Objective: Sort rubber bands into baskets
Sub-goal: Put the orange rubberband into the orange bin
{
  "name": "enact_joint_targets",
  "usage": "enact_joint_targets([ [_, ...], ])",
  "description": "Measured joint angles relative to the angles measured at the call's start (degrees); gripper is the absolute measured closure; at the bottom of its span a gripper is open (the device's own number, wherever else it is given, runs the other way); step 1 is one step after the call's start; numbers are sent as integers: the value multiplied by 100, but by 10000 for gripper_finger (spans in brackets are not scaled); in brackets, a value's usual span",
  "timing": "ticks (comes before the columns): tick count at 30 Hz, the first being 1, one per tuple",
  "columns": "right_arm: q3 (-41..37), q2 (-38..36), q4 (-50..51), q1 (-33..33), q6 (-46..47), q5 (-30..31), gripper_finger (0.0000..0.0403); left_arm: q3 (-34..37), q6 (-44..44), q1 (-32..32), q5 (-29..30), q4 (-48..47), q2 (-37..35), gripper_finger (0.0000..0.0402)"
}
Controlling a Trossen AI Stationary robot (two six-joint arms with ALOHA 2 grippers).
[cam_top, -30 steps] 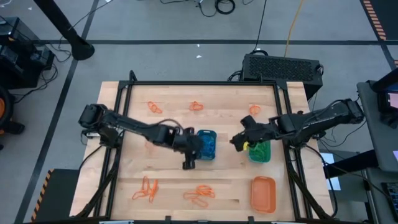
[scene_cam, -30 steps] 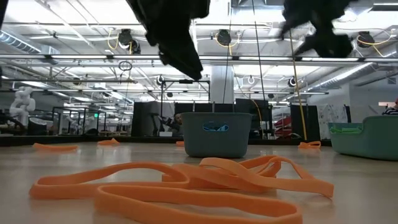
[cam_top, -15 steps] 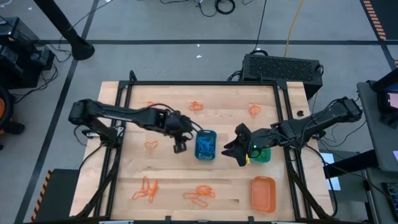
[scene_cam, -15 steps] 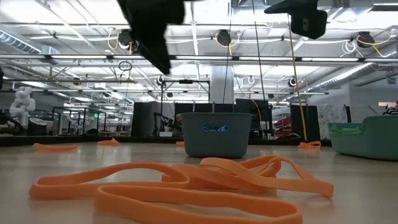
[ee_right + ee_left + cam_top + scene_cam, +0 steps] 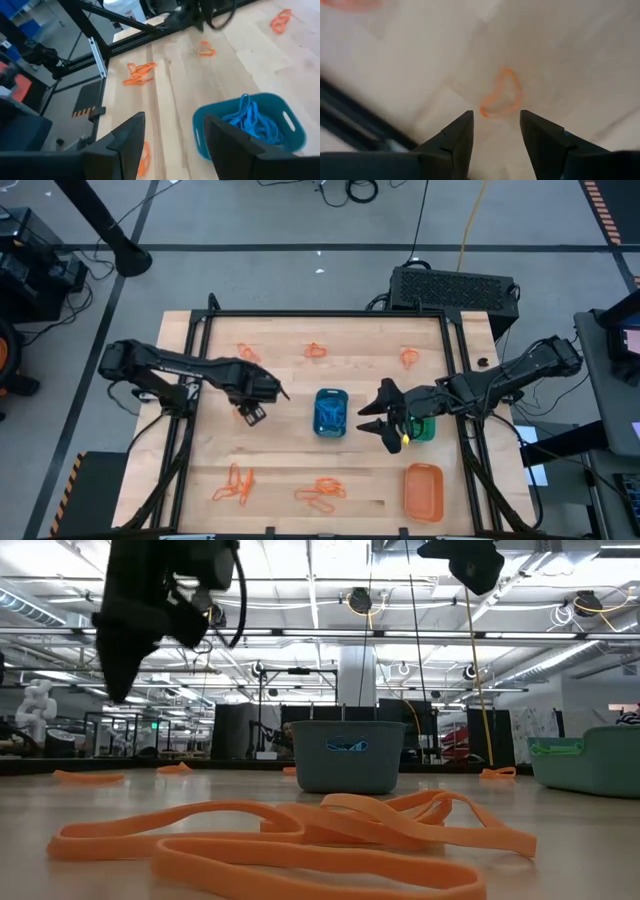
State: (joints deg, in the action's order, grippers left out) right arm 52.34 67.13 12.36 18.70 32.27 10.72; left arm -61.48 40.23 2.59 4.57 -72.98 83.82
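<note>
The blue basket (image 5: 331,412) stands mid-table with blue rubber bands (image 5: 252,123) inside. The green basket (image 5: 420,428) is to its right, and the orange basket (image 5: 423,490) sits near the front right. Orange rubber bands lie loose on the wood. My left gripper (image 5: 250,413) points down, open, left of the blue basket. In its wrist view a small orange band (image 5: 501,93) lies flat just beyond the open fingertips (image 5: 495,131). My right gripper (image 5: 368,415) hovers open between the blue and green baskets, with nothing between its fingers (image 5: 172,140).
More orange bands lie along the far side (image 5: 247,352) (image 5: 316,350) (image 5: 408,357) and near the front edge (image 5: 232,485) (image 5: 320,493). A black frame (image 5: 320,314) rims the table. In the low view a pile of orange bands (image 5: 300,835) fills the foreground.
My left gripper has swung from the blue basket's near-left corner toward the table's left, tipping to point straight down over the small orange band. My right gripper has rolled about its own line and shifted slightly toward the blue basket. Both stay open.
</note>
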Motion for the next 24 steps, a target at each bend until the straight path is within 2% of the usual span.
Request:
enact_joint_targets([
  [3,0,-1,-65,2,-2,-1,209,428,285,172,-738,473,4,234],
  [6,0,-2,-63,4,234,0,209,556,617,632,-1413,703,4,234],
  [10,0,37,-110,2,279,79,209,554,1185,1535,-1724,1305,4,234],
  [13,-4,83,-84,2,284,143,209,554,1836,2193,-2083,2093,4,234],
  [16,-4,151,-100,0,282,144,209,553,2746,2706,-2135,2730,20,234],
  [19,-4,262,-108,0,257,146,209,552,3617,2979,-2072,2818,136,234],
  [24,-4,501,-153,-47,114,132,209,552,4095,3281,-2039,3235,522,234],
])
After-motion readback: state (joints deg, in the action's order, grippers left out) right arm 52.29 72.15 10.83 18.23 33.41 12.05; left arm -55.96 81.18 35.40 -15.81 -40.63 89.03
